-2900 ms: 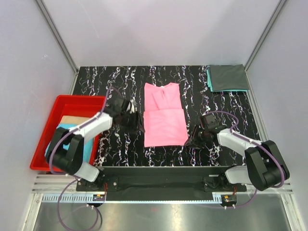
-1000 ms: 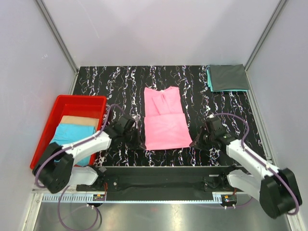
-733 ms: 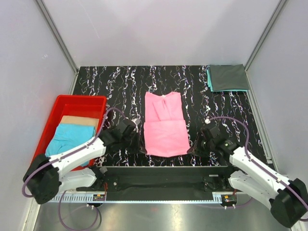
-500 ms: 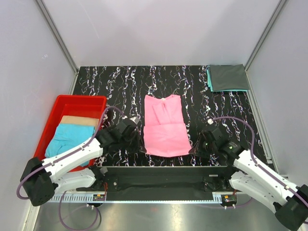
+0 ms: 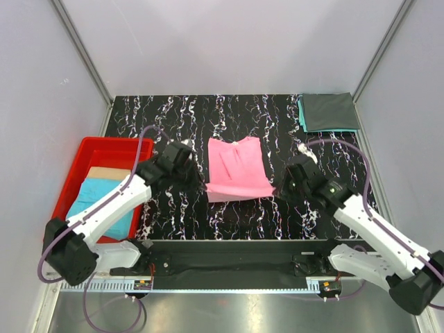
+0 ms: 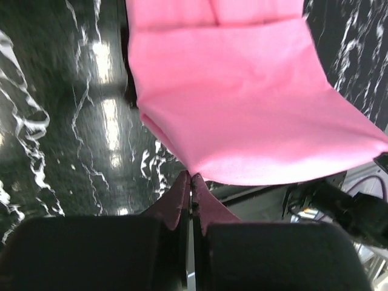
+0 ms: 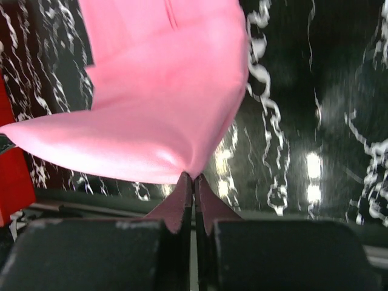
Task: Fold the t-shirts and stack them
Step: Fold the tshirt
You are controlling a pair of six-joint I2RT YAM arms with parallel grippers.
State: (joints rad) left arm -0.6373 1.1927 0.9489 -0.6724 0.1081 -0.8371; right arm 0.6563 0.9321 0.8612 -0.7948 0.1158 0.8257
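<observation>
A bright pink t-shirt (image 5: 237, 170) lies mid-table, its near end lifted off the black marbled table (image 5: 173, 118). My left gripper (image 5: 202, 186) is shut on the shirt's near-left corner (image 6: 193, 171). My right gripper (image 5: 275, 193) is shut on its near-right corner (image 7: 193, 172). The raised pink t-shirt (image 6: 242, 115) sags between the two grips, and the pink t-shirt (image 7: 157, 109) rises from the table toward the jaws. A folded dark grey t-shirt (image 5: 329, 111) sits on a teal one (image 5: 302, 114) at the far right corner.
A red bin (image 5: 104, 147) at the left table edge holds a light blue shirt (image 5: 97, 198) and a tan one (image 5: 104, 173). Grey walls enclose the table on three sides.
Both grippers pinched the near corners at the front edge, then lifted them. The shirt's near half now hangs raised and shorter in outline.
</observation>
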